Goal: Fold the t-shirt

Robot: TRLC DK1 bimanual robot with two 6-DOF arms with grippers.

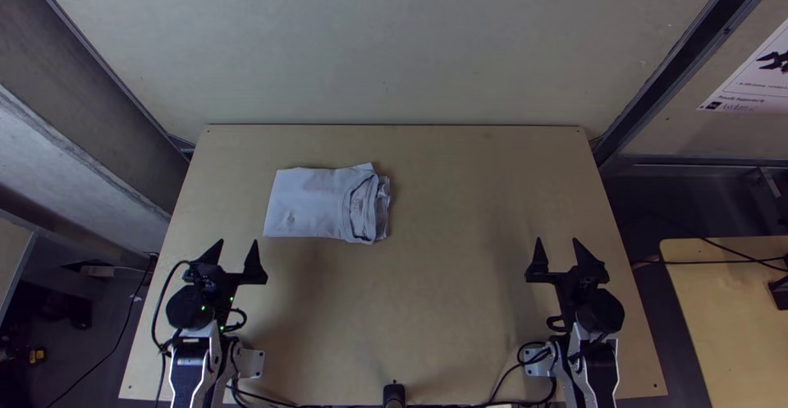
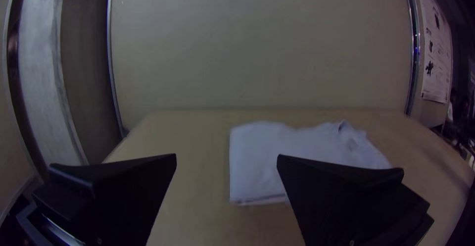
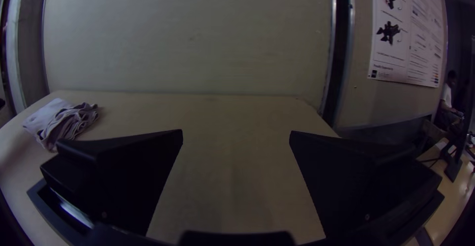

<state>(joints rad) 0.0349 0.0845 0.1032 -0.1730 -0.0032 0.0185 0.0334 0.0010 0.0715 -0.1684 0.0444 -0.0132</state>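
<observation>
Left tool (image 1: 238, 241) and right tool (image 1: 556, 240) are seen open. Ahead-right of the nearer, left one, the t-shirt (image 1: 316, 203) is laid folded, its long axis crosswise.

T-shirt (image 2: 257, 162): partly blocked by left gripper (image 1: 238, 242), left wrist view
Poster (image 1: 755, 80): cropped at 2 o'clock, top view
Arms (image 1: 190, 371): cropped at 7 and 5 o'clock

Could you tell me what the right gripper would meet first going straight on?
The right gripper would probably meet the back wall; its way over the table looks free, though its height is unclear.
</observation>
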